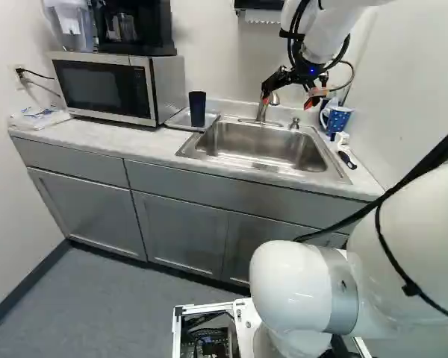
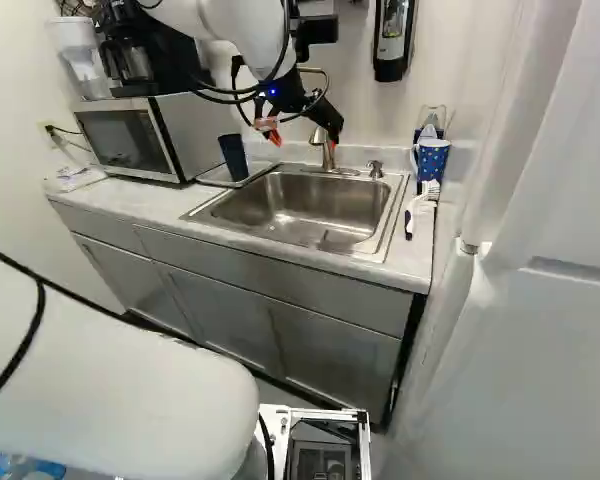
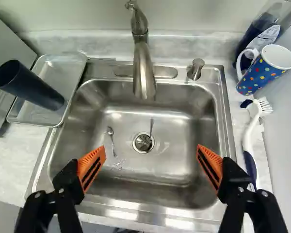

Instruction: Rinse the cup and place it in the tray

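Observation:
My gripper (image 2: 305, 141) is over the sink; in the wrist view the gripper (image 3: 151, 156) stands wide open, with nothing between its orange pads. A dark blue cup (image 3: 26, 83) stands upright in the shallow metal tray (image 3: 51, 116), left of the sink in the base views. A blue mug with coloured dots (image 3: 266, 69) stands on the counter on the sink's other side, near the wall. Below the gripper is the steel sink (image 3: 131, 182), with the faucet (image 3: 143, 73) at its back edge.
Two small spoons lie in the sink, one (image 3: 111, 141) beside the drain, the other (image 3: 152, 127) reaching into it. A white brush (image 3: 252, 127) lies on the counter near the mug. A microwave (image 1: 108, 88) stands beside the tray. Behind the mug is a dark bottle (image 3: 256, 33).

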`<state>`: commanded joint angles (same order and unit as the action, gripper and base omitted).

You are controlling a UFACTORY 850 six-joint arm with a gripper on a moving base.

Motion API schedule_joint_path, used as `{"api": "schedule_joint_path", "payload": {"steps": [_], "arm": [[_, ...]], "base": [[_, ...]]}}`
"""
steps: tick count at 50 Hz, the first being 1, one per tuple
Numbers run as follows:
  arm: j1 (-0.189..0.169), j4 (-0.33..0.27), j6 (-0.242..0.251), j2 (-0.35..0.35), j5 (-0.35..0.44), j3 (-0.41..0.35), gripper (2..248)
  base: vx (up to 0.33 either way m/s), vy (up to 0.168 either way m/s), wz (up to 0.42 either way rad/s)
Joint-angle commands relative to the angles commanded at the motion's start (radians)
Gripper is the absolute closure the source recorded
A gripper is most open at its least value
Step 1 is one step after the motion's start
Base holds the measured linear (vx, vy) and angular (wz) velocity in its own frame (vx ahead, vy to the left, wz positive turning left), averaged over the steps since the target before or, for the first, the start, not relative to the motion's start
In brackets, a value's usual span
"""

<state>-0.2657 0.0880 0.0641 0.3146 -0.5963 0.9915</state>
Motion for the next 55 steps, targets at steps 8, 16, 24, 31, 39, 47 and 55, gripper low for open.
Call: {"api": "schedule_joint_path", "payload": {"steps": [8,16,24,31,39,47,55], "arm": [[0.000,0.000,0.000,0.000,0.000,0.000,3],[0.000,0.000,0.000,0.000,0.000,0.000,3],[0.000,0.000,0.000,0.000,0.000,0.000,3],[0.000,0.000,0.000,0.000,0.000,0.000,3],[0.000,0.000,0.000,0.000,0.000,0.000,3],[0.000,0.000,0.000,0.000,0.000,0.000,3],[0.000,0.000,0.000,0.000,0.000,0.000,3]], "base": [[-0.083,0.027,-0.002],[-0.118,0.042,-0.003],[-0.153,0.044,-0.005],[-0.167,0.053,-0.005],[-0.194,0.057,-0.005],[-0.217,0.030,-0.118],[-0.226,0.021,-0.195]]}}
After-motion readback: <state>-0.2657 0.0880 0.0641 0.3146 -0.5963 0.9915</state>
